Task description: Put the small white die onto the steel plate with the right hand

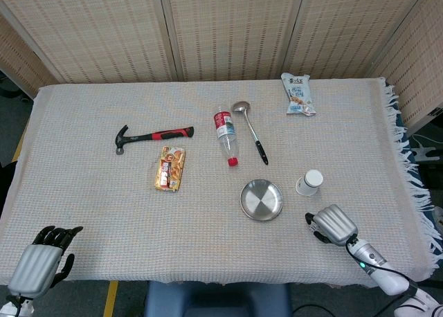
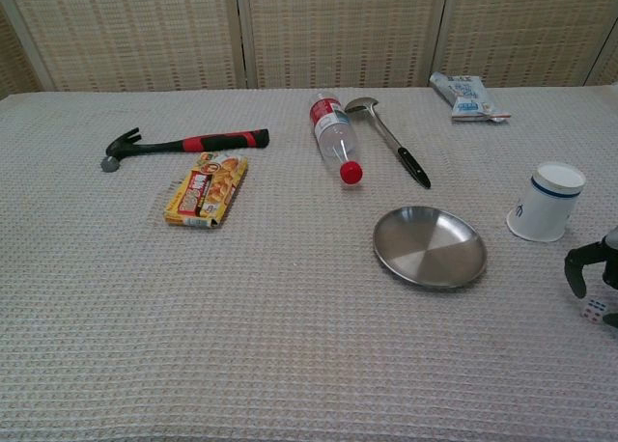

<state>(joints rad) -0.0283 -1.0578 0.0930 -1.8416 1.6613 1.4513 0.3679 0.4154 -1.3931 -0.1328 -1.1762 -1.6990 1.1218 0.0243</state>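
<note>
The small white die (image 2: 593,310) shows at the right edge of the chest view, pinched under the dark fingers of my right hand (image 2: 591,270), low over the cloth. In the head view that right hand (image 1: 333,224) is near the table's front right, palm down, and partly hides the die. The round steel plate (image 1: 261,199) lies a short way to the hand's left; in the chest view the plate (image 2: 430,246) holds nothing. My left hand (image 1: 38,261) rests at the front left corner, fingers apart, holding nothing.
A white paper cup (image 1: 309,182) stands upside down just behind my right hand. Further back lie a plastic bottle (image 1: 224,133), a ladle (image 1: 250,130), a hammer (image 1: 154,136), a snack box (image 1: 170,168) and a snack bag (image 1: 298,94). The fringed table edge runs along the right.
</note>
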